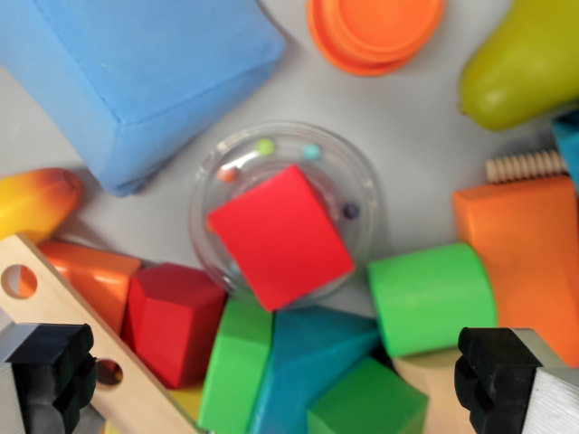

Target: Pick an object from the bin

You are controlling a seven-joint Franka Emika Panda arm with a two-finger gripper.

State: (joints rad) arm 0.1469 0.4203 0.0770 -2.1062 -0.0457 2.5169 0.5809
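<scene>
I look straight down into the grey bin (425, 127) full of toys. A red cube (280, 235) lies on a clear plastic dome with small coloured beads (353, 181), near the centre of the wrist view. My gripper (271, 384) is open, its black fingertips (50, 371) at the lower left and lower right corners, above the pile. Between them lie a teal block (308, 353), a green block (235, 362) and another green block (366, 402). Nothing is held.
A blue cushion-like block (127, 72) fills the top left. An orange disc (375, 27), a green pear (525, 63), a green cylinder (430, 298), an orange block (525, 253), a dark red block (176, 316), a wooden strip with holes (72, 316) and a yellow-orange fruit (32, 203) surround the cube.
</scene>
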